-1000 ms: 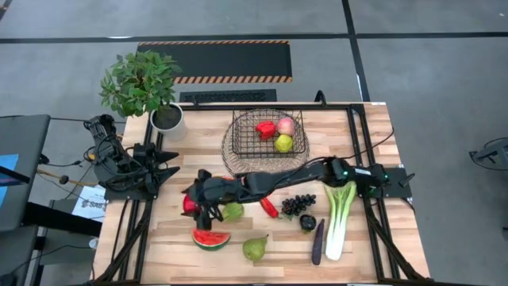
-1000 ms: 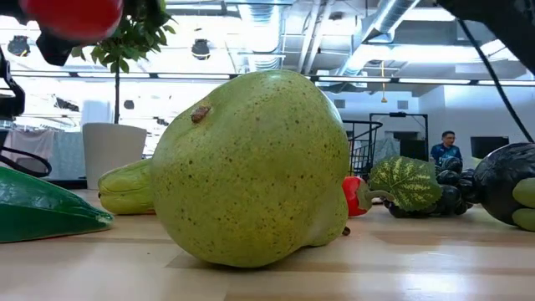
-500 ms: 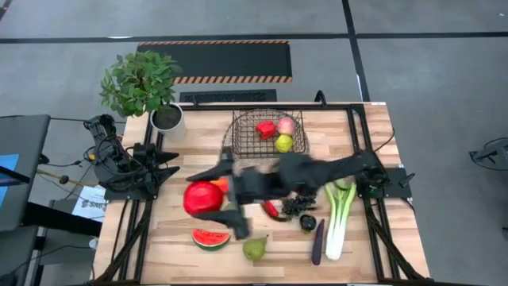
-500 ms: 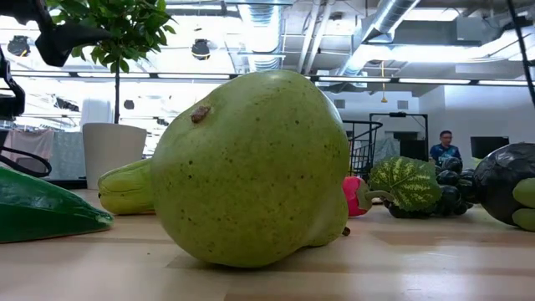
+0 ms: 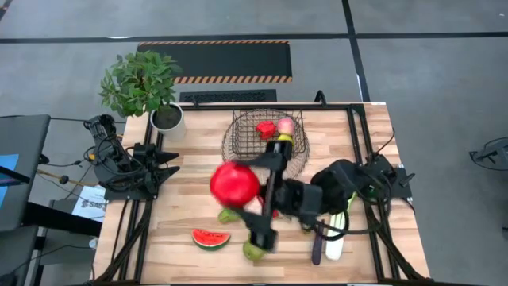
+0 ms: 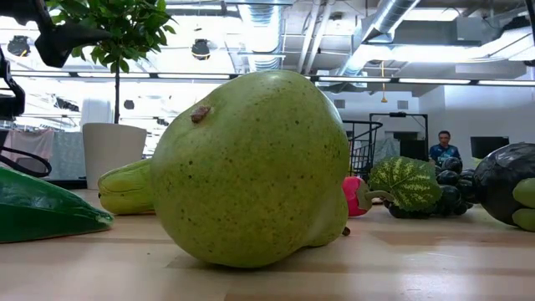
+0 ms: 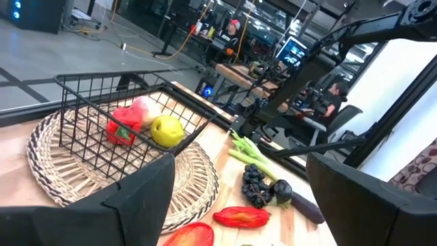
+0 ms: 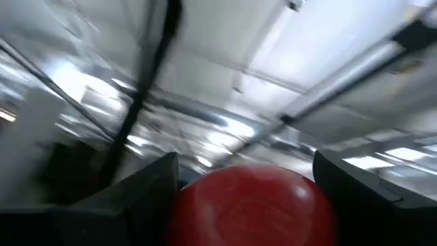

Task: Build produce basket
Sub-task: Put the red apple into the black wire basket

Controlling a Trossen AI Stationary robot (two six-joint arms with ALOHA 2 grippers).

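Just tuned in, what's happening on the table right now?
The right gripper holds a red apple up above the table, near the basket. The basket already holds three pieces of produce. The watermelon slice, pears, grapes and leek still lie on the table. The left gripper waits, open, at the table's left edge.

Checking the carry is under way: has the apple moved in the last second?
Yes. In the high view the apple, held in the right gripper, has gone from near the watermelon slice rightward, toward the basket.

Overhead, table-level, perhaps upturned wrist views.
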